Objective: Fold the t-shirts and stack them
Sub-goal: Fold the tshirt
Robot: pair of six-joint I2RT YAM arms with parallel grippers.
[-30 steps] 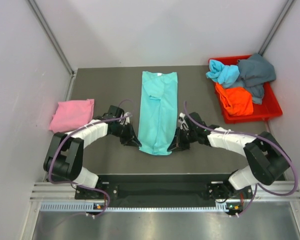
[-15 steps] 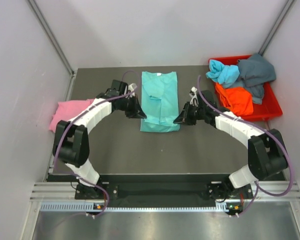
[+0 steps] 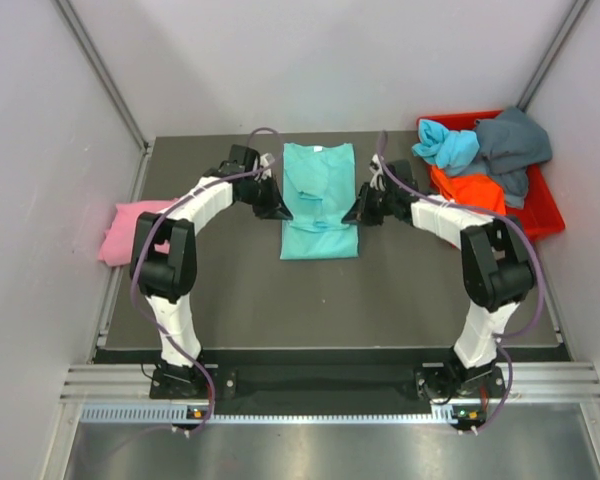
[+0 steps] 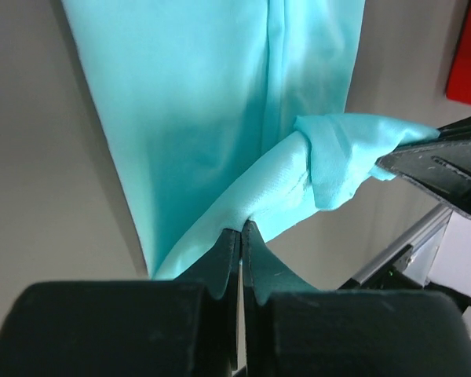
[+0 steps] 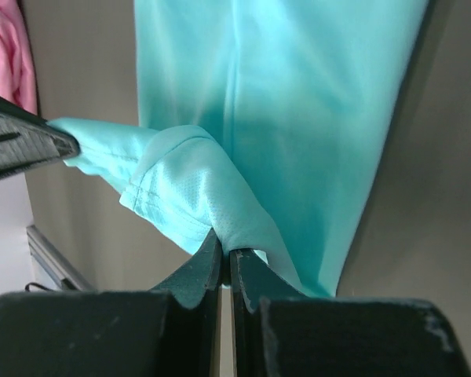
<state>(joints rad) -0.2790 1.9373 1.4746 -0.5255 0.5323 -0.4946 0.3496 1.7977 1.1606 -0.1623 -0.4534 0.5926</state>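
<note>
A teal t-shirt (image 3: 319, 200) lies lengthwise mid-table, its near end lifted and doubled back over the rest. My left gripper (image 3: 283, 213) is shut on the hem's left corner (image 4: 251, 216), and my right gripper (image 3: 348, 216) is shut on the right corner (image 5: 220, 220). The raised hem sags between the two grippers in both wrist views. A folded pink t-shirt (image 3: 130, 232) rests at the table's left edge, partly behind my left arm. Light blue (image 3: 446, 145), orange (image 3: 471, 198) and dark grey-blue (image 3: 512, 143) shirts sit bunched in the bin.
The red plastic bin (image 3: 533, 222) stands at the back right corner. Grey walls close in on the left, back and right of the table (image 3: 280, 300). Both arms reach far out over the table, one on each side of the teal shirt.
Both grippers have carried the teal shirt's near hem away from the table's front toward the back, folding the shirt's lower half over itself. The shirt now looks much shorter.
</note>
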